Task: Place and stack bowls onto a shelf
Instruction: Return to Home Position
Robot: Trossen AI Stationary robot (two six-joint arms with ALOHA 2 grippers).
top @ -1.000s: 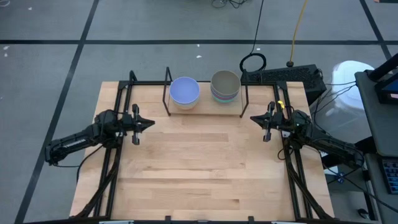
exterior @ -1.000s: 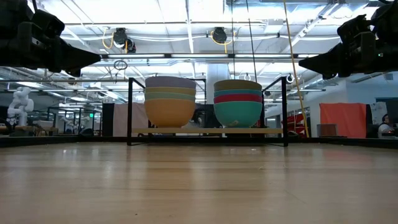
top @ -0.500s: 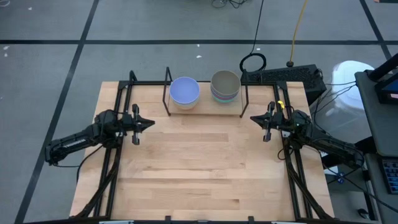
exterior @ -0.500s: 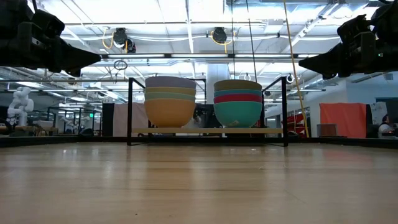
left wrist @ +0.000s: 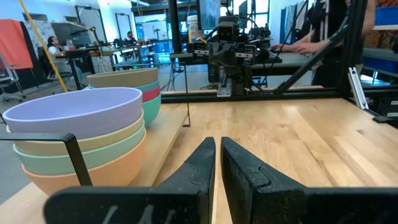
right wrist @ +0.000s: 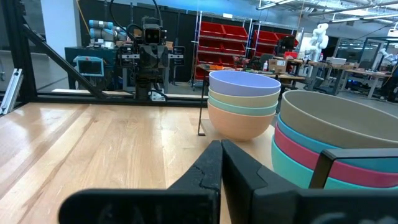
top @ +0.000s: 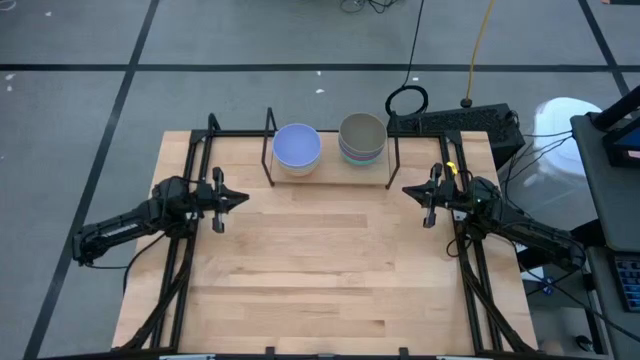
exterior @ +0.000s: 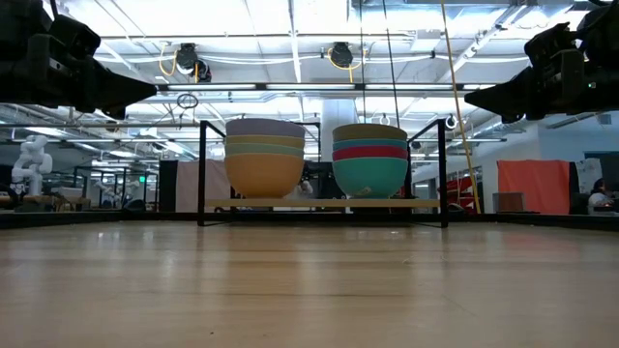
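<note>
Table [top: 320,280]: light wood. We see no bowls on its open surface; all eight are on the shelf.

Shelf [exterior: 319,204]: stands at the far edge, midway between the arms. Its board is about two bowls wide, so we judge the bowls are stacked in two columns of four because eight would not fit side by side.

Left arm [top: 130,225] and right arm [top: 520,228]: each lies along its own side of the table, raised off the wood and aimed inward. We judge this to be the parked pose, well apart from the shelf, so neither arm can knock a stack.

Left stack, bottom to top: orange bowl [exterior: 263,174], mint green bowl [exterior: 264,151], pale yellow bowl [exterior: 264,141], lavender bowl [top: 296,146]. All are nested and upright.

Right stack, bottom to top: lower teal bowl [exterior: 370,176], magenta bowl [exterior: 369,153], upper teal bowl [exterior: 369,143], grey-olive bowl [top: 362,131]. It stands just beside the left stack; we cannot tell if the two touch.

Left gripper [left wrist: 218,146]: its fingers are drawn together with only a thin slit between them. It holds nothing.

Right gripper [right wrist: 221,146]: its fingers are pressed together, and it too is empty.

Judgement: stacking looks complete, and only settling at rest appears to be left.
</note>
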